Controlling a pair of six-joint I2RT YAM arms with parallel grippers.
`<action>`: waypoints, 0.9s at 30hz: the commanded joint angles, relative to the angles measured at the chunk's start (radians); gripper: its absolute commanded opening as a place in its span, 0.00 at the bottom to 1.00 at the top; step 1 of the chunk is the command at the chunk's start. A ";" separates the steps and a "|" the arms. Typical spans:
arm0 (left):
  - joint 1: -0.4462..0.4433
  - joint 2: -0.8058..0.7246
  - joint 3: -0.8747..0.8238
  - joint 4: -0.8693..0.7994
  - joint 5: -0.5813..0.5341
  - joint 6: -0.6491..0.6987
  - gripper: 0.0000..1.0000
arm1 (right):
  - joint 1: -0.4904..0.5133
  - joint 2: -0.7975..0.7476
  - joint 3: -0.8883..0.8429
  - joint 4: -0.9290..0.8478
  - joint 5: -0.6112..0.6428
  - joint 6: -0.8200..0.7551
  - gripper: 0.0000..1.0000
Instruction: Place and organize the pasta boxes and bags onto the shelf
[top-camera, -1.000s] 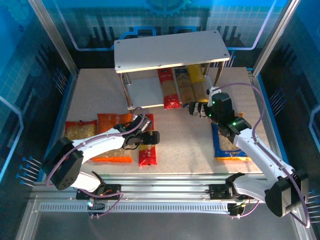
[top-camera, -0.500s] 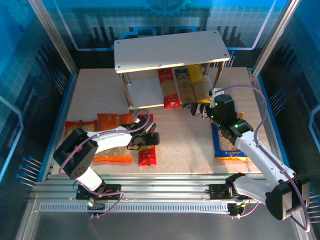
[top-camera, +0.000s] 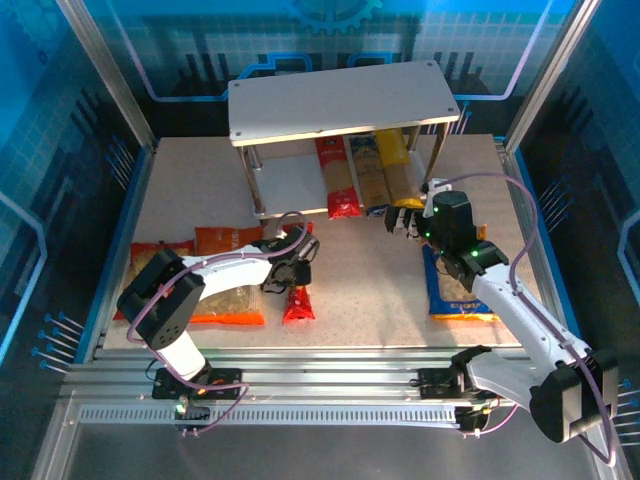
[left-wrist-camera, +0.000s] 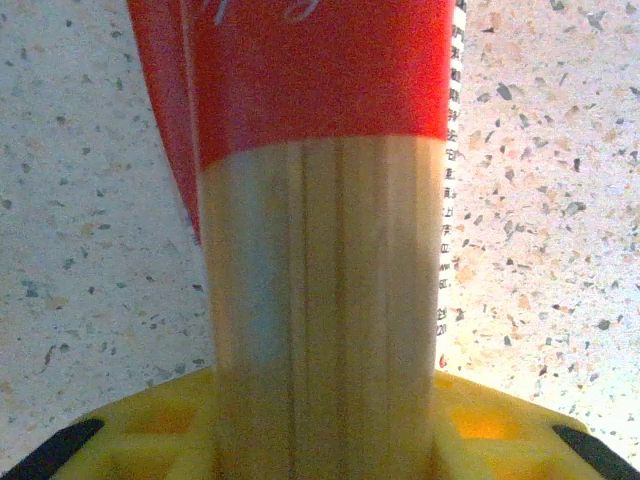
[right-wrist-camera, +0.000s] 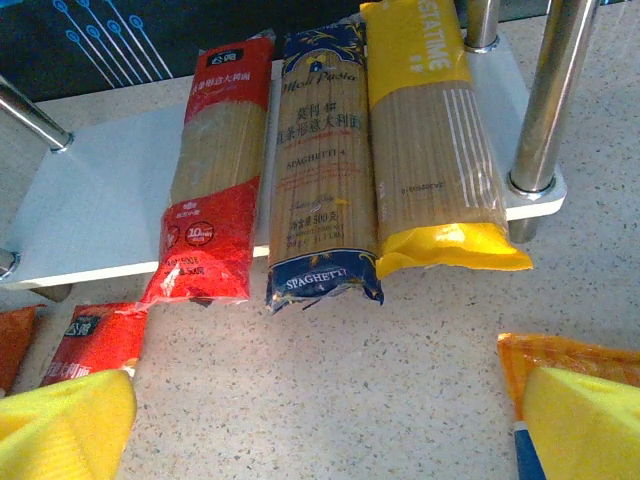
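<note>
The shelf (top-camera: 340, 100) stands just beyond the right gripper (top-camera: 405, 221), and its lower board (right-wrist-camera: 100, 210) lies directly ahead of the fingertips. Out to the left gripper's (top-camera: 290, 272) left, the orange bag (top-camera: 228, 305) and then the red bag (top-camera: 160, 262) lie flat on the table (top-camera: 370, 290). The blue bag (top-camera: 450, 298) lies behind the right gripper, under its arm.

Ahead of the right gripper, three long packs sit side by side on the lower board with their near ends overhanging the edge. Left to right they are the shelved red spaghetti pack (right-wrist-camera: 210, 170), the dark blue spaghetti pack (right-wrist-camera: 322, 160) and the yellow spaghetti pack (right-wrist-camera: 430, 150).

The step in hand looks like the pickup of the fourth long pack. The loose red spaghetti pack (left-wrist-camera: 320, 250) runs straight out from between the left gripper's yellow fingers (left-wrist-camera: 150, 430). They are closed against its clear window, and its far end points away over the table.

The next move would be to lift it clear and carry it forward to the bare stretch of board left of the shelved red spaghetti pack. It should then slide in lengthwise under the top board. None of the three bags is shelved yet.

The right gripper is spread wide, grasps nothing and touches none of the packs.
</note>
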 joint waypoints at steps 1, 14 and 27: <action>-0.007 0.001 -0.024 -0.021 0.040 0.022 0.00 | -0.016 -0.024 -0.006 0.024 -0.014 0.014 1.00; 0.050 -0.255 0.110 -0.157 0.056 0.146 0.01 | -0.018 -0.042 -0.006 0.021 -0.012 0.023 1.00; 0.169 -0.193 0.290 -0.051 0.063 0.242 0.02 | -0.010 -0.040 0.006 0.013 -0.040 0.040 1.00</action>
